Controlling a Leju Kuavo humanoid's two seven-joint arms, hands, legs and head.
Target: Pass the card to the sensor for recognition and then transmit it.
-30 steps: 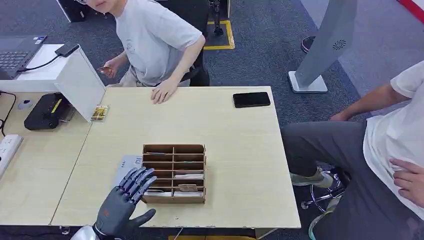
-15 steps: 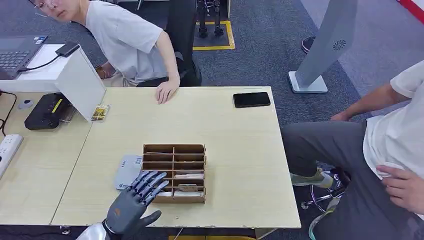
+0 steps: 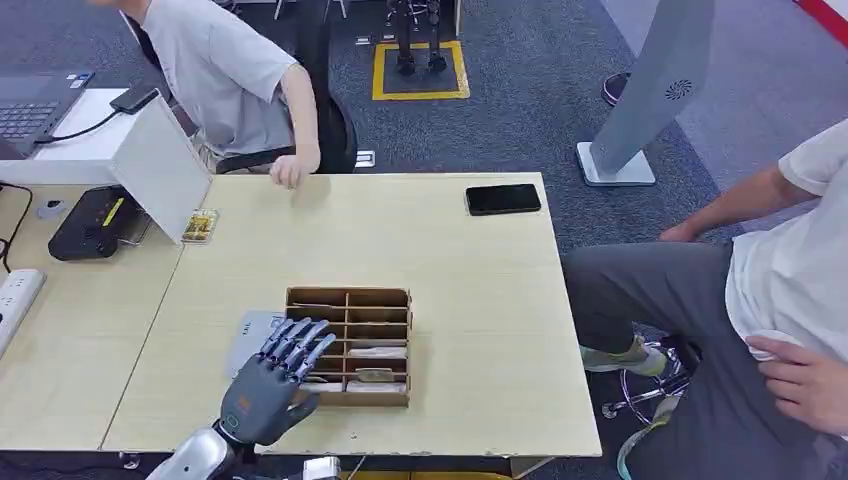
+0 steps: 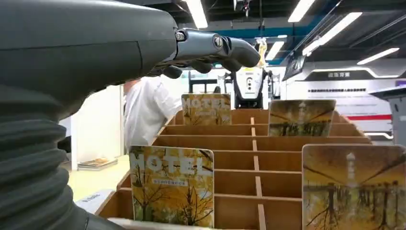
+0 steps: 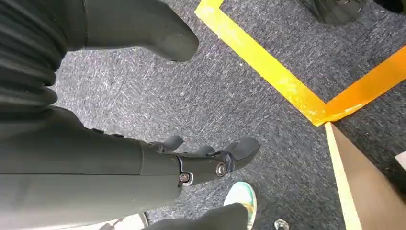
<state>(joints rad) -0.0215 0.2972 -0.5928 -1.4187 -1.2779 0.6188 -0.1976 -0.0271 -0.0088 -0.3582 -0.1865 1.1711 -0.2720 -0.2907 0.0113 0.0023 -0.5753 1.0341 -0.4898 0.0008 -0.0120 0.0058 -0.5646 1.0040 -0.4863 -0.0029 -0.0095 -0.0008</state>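
Table (image 3: 480,280): cards (image 4: 172,187) in box, under open left robot hand (image 3: 268,385).

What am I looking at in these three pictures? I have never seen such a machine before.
It is a humanoid robot. One picture looks down from its head: its left hand, open and holding nothing, hovers beside a wooden box of compartments on a table, with a black phone farther away. A camera at the left wrist shows that box close up, with hotel cards standing in it. The right wrist camera shows the right hand, also empty, hanging over grey carpet with yellow tape.
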